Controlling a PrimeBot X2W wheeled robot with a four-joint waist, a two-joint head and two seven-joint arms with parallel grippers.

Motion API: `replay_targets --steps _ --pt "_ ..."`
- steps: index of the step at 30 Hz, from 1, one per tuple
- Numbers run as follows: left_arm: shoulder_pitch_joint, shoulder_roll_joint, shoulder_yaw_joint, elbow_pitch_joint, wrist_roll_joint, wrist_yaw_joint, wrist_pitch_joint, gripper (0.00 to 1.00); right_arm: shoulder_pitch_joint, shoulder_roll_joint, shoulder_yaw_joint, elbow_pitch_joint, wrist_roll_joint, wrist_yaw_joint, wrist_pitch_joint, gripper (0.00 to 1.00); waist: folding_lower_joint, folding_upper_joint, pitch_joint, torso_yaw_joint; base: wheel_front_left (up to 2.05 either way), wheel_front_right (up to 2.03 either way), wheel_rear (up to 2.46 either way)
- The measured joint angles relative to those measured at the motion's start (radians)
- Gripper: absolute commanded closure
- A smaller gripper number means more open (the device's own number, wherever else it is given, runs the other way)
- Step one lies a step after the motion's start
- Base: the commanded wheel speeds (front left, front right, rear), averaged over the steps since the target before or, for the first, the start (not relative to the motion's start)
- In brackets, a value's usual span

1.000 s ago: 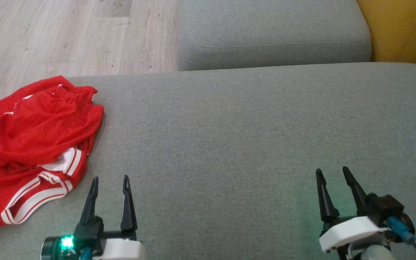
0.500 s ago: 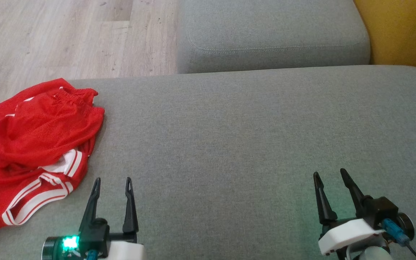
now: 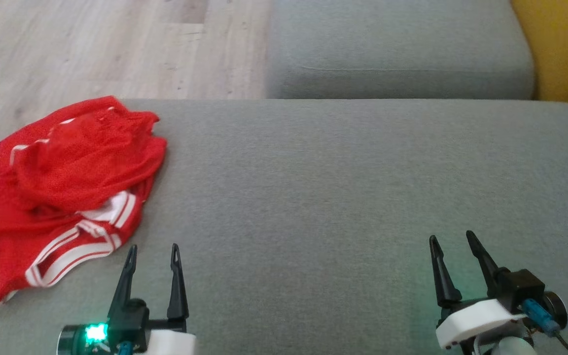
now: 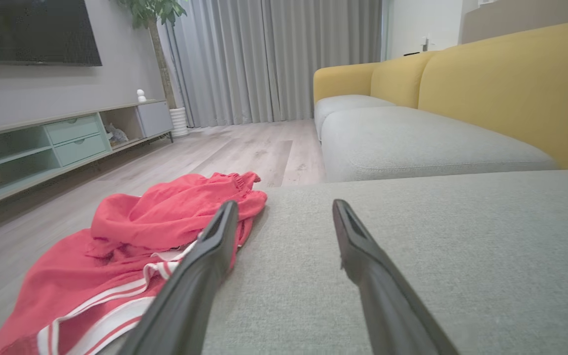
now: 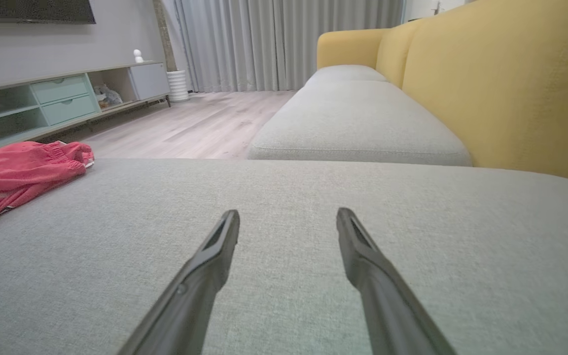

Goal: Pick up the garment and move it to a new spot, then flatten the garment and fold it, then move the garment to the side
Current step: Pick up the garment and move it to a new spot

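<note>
Since the crumpled red garment (image 3: 72, 187) lies at the left end of the grey cushion (image 3: 313, 197), just ahead and left of the left gripper (image 3: 153, 246), that arm is nearer. The right gripper (image 3: 450, 235) is well apart. Both stand wide and empty. The garment's long axis seems to follow the cushion's left edge.

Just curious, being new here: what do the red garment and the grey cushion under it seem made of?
The red garment: probably thin synthetic mesh, matte; a fine dotted weave shows and it crumples softly, with white striped trim. The grey cushion: woven upholstery cloth, matte, by its fine flecked grain.
</note>
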Motion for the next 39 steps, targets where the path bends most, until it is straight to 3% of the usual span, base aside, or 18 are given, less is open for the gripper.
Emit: replay_targets --steps 22,29,39 --pt "0.032 0.008 0.055 -0.013 0.009 -0.007 0.0 0.0 0.004 0.0 0.054 -0.001 0.003 0.0 0.0 0.0 0.0 0.0 -0.016 0.309 0.0 0.0 0.0" --pt "0.033 0.011 0.057 -0.014 0.011 -0.012 0.0 0.0 0.005 0.0 0.052 -0.002 0.008 0.0 0.0 0.0 -0.0001 0.0 -0.021 0.36 0.0 0.0 0.0" --pt "0.033 0.011 0.067 -0.028 0.011 -0.01 0.0 0.0 0.003 0.0 0.067 -0.001 0.008 0.0 0.0 0.0 -0.0001 0.0 -0.008 0.371 0.0 0.0 0.0"
